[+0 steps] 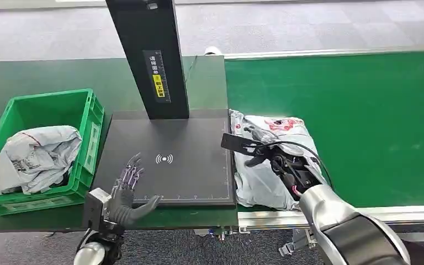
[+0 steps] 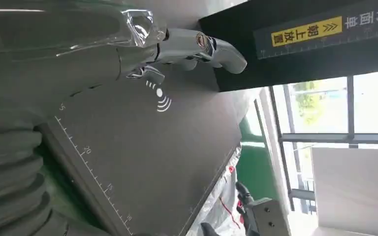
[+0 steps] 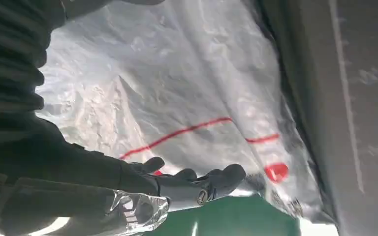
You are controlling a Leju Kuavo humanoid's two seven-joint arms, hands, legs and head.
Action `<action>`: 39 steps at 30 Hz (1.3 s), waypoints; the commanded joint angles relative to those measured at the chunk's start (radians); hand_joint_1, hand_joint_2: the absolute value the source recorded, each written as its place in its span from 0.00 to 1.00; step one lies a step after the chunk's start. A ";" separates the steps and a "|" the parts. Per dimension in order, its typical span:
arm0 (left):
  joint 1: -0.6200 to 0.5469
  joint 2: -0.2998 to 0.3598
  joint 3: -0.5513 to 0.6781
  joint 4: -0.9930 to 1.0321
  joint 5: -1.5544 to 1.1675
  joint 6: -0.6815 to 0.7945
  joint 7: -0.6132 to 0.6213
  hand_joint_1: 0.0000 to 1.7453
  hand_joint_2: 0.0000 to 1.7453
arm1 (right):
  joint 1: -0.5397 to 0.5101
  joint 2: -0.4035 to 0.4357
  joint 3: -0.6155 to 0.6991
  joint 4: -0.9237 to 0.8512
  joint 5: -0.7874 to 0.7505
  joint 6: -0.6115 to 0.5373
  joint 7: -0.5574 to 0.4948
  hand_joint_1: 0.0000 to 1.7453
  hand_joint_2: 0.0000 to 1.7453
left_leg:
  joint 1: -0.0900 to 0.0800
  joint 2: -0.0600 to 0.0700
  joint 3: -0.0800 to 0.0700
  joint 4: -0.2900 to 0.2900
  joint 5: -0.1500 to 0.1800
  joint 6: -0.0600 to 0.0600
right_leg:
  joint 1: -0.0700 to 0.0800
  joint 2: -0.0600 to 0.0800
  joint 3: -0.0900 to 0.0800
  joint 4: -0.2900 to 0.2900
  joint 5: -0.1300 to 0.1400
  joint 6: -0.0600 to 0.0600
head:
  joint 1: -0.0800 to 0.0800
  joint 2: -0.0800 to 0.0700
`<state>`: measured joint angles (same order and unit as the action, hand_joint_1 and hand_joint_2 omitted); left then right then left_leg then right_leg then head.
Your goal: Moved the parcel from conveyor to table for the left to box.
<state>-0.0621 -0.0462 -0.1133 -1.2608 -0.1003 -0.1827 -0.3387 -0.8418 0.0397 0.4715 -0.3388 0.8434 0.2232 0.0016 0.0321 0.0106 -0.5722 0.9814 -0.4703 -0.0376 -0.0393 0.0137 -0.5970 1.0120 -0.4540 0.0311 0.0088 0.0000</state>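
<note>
Parcel, a crumpled grey plastic mailer with red print, lay on the green conveyor, its near edge pressed right against the side of the black scanning pad on the table. So from where I stood the move had not been made; the bag was on the belt, just beside the pad. The right robot hand was down on top of it, and the right wrist view showed its fingers lying along the wrinkled film, but whether they had actually closed on the plastic I could not tell. The left robot hand waited over the near left corner of the pad, fingers spread and holding nothing. Left of it stood the green crate, already carrying another grey mailer. By my reckoning the whole transfer remained: a firm grip on the bag, a lift or drag across onto the pad, then the left robot hand's turn to carry it to the crate.
</note>
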 commanded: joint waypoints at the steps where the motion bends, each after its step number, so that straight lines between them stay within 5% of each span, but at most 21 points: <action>1: 0.001 0.002 0.014 -0.004 -0.002 -0.008 0.006 0.00 1.00 | -0.050 0.016 0.025 0.006 0.010 -0.028 -0.020 0.00 1.00 | -0.001 0.001 0.000 0.000 0.000 0.002 | 0.000 0.000 0.000 0.000 0.000 -0.002 | 0.000 0.000; 7: 0.002 0.000 0.015 -0.003 -0.002 -0.008 0.007 0.00 1.00 | -0.047 0.024 0.008 0.010 0.003 -0.048 -0.034 0.00 1.00 | 0.000 0.000 0.000 0.000 0.000 0.002 | 0.000 -0.001 0.000 0.000 0.000 -0.003 | 0.000 0.000; 14: -0.054 -0.022 0.008 0.074 -0.010 -0.006 0.013 0.00 1.00 | -0.039 0.024 0.025 0.074 0.017 0.201 0.124 0.00 1.00 | 0.000 -0.003 0.002 -0.001 0.000 0.003 | 0.001 -0.003 0.002 -0.001 0.000 -0.004 | 0.000 0.000; 39: -0.077 -0.021 -0.021 0.105 -0.011 0.001 0.019 0.00 1.00 | -0.001 0.028 0.056 0.081 0.010 0.350 0.103 0.00 1.00 | 0.000 -0.003 0.003 -0.002 0.000 0.003 | 0.001 -0.003 0.003 -0.002 0.000 -0.004 | 0.000 0.000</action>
<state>-0.0980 -0.0618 -0.1083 -1.2379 -0.1118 -0.1820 -0.3243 -0.8405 0.0580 0.4849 -0.3120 0.8515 0.5515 0.1087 0.0321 0.0110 -0.5719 0.9815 -0.4703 -0.0376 -0.0393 0.0139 -0.5974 1.0120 -0.4540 0.0311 0.0088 0.0000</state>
